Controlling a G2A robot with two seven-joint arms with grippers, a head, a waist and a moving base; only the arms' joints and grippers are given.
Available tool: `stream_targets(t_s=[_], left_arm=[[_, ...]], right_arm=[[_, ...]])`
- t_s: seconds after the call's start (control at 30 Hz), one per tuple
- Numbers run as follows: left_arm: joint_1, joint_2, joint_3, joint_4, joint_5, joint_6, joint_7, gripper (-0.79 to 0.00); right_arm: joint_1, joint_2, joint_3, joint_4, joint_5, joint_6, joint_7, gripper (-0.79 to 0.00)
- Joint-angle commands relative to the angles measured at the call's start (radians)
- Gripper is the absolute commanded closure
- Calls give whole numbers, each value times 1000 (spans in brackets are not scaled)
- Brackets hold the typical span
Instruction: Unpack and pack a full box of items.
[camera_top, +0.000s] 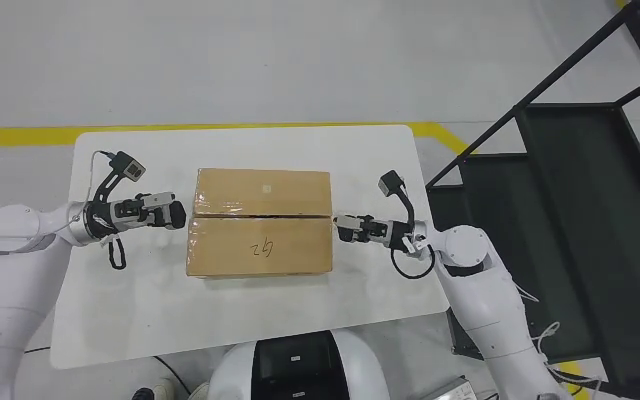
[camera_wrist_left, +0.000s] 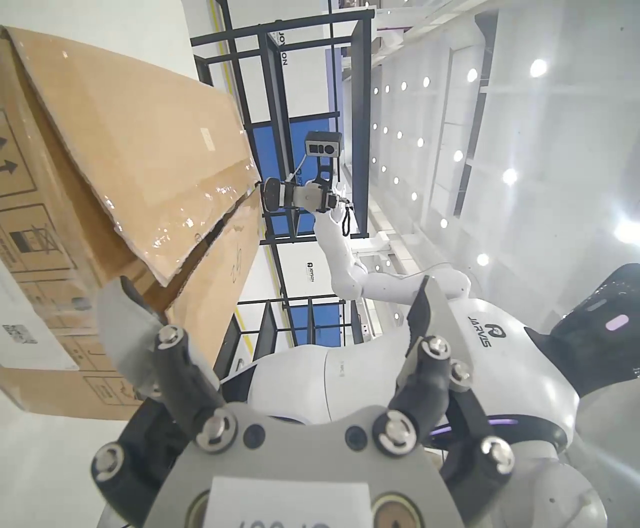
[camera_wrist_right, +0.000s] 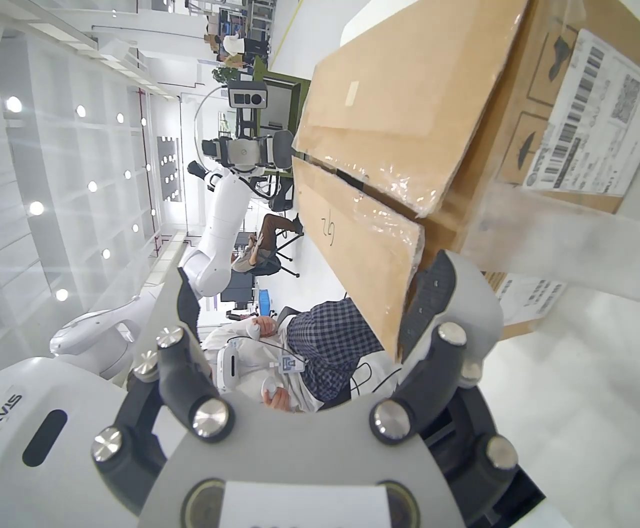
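Top view: cardboard box (camera_top: 260, 222) sits centre frame on the white surface (camera_top: 120, 300), long side running left-right. Its top flaps are down and meet at a seam (camera_top: 262, 214) across the middle. A handwritten mark (camera_top: 263, 246) is on the lower flap.

Left pincer (camera_top: 178, 214) is at the box's left end, level with the seam, just beside the cardboard. Right pincer (camera_top: 340, 224) is at the box's right end, also at seam height, tips at the edge. The box lies between the two pincers.

Left wrist view: the left pincer's fingers (camera_wrist_left: 125, 320) are spread apart with nothing held. One finger is right at the box's end wall under the flap corners, the other well out in free air. Cannot tell if that finger actually touches. The flaps are slightly lifted at this end, with a gap at the seam and torn clear tape (camera_wrist_left: 175, 220) along the flap edges. The right pincer shows far off at the box's other end.

Right wrist view: the right pincer's fingers (camera_wrist_right: 430, 295) are spread apart with nothing gripped. One pad is at the corner of the marked flap, the other away from the box. Contact is unclear. The flap edges are a little raised here too, with crinkled tape on them. A printed label (camera_wrist_right: 585, 125) is on the end wall.
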Motion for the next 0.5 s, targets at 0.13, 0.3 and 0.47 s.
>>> stream_targets(t_s=[0.13, 0.3, 0.47], left_arm=[[0, 0, 0, 0, 0, 0, 0, -785], [0, 0, 0, 0, 0, 0, 0, -785], [0, 0, 0, 0, 0, 0, 0, -785]], right_arm=[[48, 1, -38, 70, 3, -46, 9, -785], [73, 1, -73, 100, 7, -55, 10, -785], [84, 2, -100, 109, 20, -59, 18, -785]])
